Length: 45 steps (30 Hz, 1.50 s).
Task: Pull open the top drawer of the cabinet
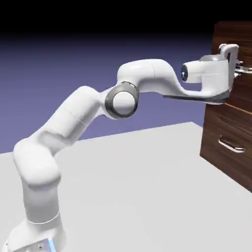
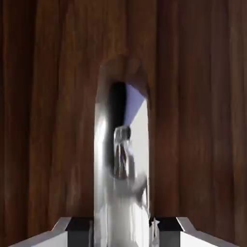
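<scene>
The cabinet (image 1: 244,170) stands at the exterior view's right edge, dark brown with wood grain. My gripper (image 1: 242,69) is pressed up to the top drawer (image 1: 242,37) at its silver bar handle (image 1: 245,72). In the hand view the handle (image 2: 123,159) rises large between my two fingertips (image 2: 77,230), which sit tight against its sides, so the gripper (image 2: 123,232) is shut on it. Walnut-grain drawer front (image 2: 202,96) fills everything behind the handle. How far the drawer stands out I cannot tell.
The lower drawer (image 1: 216,123) carries its own curved silver handle (image 1: 231,144), well below my hand. My arm stretches from the lower left across the grey table (image 1: 147,187) to the cabinet.
</scene>
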Available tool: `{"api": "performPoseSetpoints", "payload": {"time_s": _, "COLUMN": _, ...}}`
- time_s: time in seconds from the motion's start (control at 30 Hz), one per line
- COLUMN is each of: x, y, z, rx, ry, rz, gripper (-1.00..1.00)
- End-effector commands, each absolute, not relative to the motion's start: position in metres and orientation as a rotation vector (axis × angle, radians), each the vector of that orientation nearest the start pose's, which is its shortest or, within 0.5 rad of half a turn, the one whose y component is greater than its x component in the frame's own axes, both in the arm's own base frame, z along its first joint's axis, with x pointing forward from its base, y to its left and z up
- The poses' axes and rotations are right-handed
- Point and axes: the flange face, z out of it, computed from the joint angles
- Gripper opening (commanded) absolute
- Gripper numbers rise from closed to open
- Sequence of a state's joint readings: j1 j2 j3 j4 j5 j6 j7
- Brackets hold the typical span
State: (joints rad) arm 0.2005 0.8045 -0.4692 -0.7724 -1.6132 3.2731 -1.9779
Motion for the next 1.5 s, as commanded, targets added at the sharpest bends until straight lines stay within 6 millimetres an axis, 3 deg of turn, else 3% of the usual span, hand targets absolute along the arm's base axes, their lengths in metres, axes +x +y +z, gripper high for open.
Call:
{"api": "performPoseSetpoints", "payload": {"time_s": 0.0, "x": 0.766, "y": 0.081, "z": 0.563, "rx": -0.614, "ry": 1.483, "rz": -0.613, "gripper": -1.00}}
{"api": "performPoseSetpoints", "payload": {"time_s": 0.47, "x": 0.746, "y": 0.081, "z": 0.563, "rx": -0.615, "ry": 1.482, "rz": -0.613, "gripper": -1.00}}
{"api": "performPoseSetpoints", "payload": {"time_s": 0.73, "x": 0.714, "y": 0.081, "z": 0.563, "rx": -0.615, "ry": 1.482, "rz": -0.613, "gripper": -1.00}}
{"api": "performPoseSetpoints", "payload": {"time_s": 1.1, "x": 0.643, "y": 0.081, "z": 0.563, "rx": -0.615, "ry": 1.482, "rz": -0.613, "gripper": -1.00}}
{"api": "performPoseSetpoints", "payload": {"time_s": 1.47, "x": 0.544, "y": 0.081, "z": 0.563, "rx": -0.614, "ry": 1.482, "rz": -0.614, "gripper": -1.00}}
